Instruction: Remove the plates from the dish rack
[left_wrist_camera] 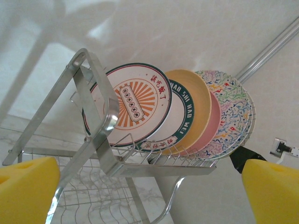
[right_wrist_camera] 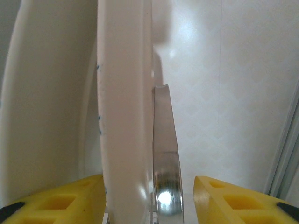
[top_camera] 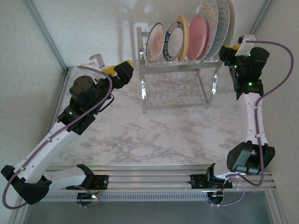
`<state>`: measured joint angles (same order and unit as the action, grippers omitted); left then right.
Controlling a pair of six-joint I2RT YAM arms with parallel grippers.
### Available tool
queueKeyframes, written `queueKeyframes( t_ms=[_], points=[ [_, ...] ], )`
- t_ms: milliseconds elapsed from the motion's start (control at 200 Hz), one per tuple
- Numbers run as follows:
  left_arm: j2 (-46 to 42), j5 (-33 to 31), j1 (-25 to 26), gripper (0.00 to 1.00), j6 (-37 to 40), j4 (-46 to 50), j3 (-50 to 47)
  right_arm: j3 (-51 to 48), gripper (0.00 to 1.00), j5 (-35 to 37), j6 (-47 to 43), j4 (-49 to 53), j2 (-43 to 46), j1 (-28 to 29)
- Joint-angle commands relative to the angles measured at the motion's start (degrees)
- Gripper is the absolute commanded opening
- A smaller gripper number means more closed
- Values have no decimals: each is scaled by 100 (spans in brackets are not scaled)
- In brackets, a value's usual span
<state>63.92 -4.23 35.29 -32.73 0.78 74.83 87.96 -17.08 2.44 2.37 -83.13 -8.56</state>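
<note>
The left gripper [top_camera: 124, 70] is held wide apart at 10 o'clock beside the dish rack [top_camera: 180, 88]. The right gripper [top_camera: 227, 48], at 2 o'clock, is placed with jaws apart astride the rim of the end plate [right_wrist_camera: 124, 116], not clamped. At 12 o'clock six plates [top_camera: 198, 31] are kept upright in the upper tier [top_camera: 180, 62], so nothing is judged unloaded.

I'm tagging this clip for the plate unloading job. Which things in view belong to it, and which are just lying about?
Belongs to the job: dish rack; on its top tier the sunburst plate, green-rimmed plate, yellow plate, pink plate, floral plate, grey speckled plate.
Just there: marble tabletop, aluminium rail at the near edge, corner post.
</note>
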Motion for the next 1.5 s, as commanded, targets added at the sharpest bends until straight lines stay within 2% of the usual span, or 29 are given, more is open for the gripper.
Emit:
queueKeyframes(
  t_ms=[0,355,440,571,716,871,1201,1497],
  points=[
    [32,-20,74,99,83,-237,242,294,49,-181,90,-88,-108,-23],
    [130,-43,83,100,83,-241,286,444,38,-326,102,37,-272,78],
    [139,-51,83,99,78,-236,286,591,31,-287,9,259,-347,164],
    [131,-60,84,100,74,-236,285,637,16,5,-24,359,-352,254],
    [103,-87,82,100,82,-214,270,612,11,339,-83,377,-279,352],
    [78,-97,83,99,75,-210,252,749,0,724,-179,512,-266,514],
    [60,-104,75,100,56,-231,231,1037,0,1834,-285,646,-76,936],
    [19,-99,84,100,-4,-231,216,1649,0,2583,-287,896,-20,1012]
  ],
)
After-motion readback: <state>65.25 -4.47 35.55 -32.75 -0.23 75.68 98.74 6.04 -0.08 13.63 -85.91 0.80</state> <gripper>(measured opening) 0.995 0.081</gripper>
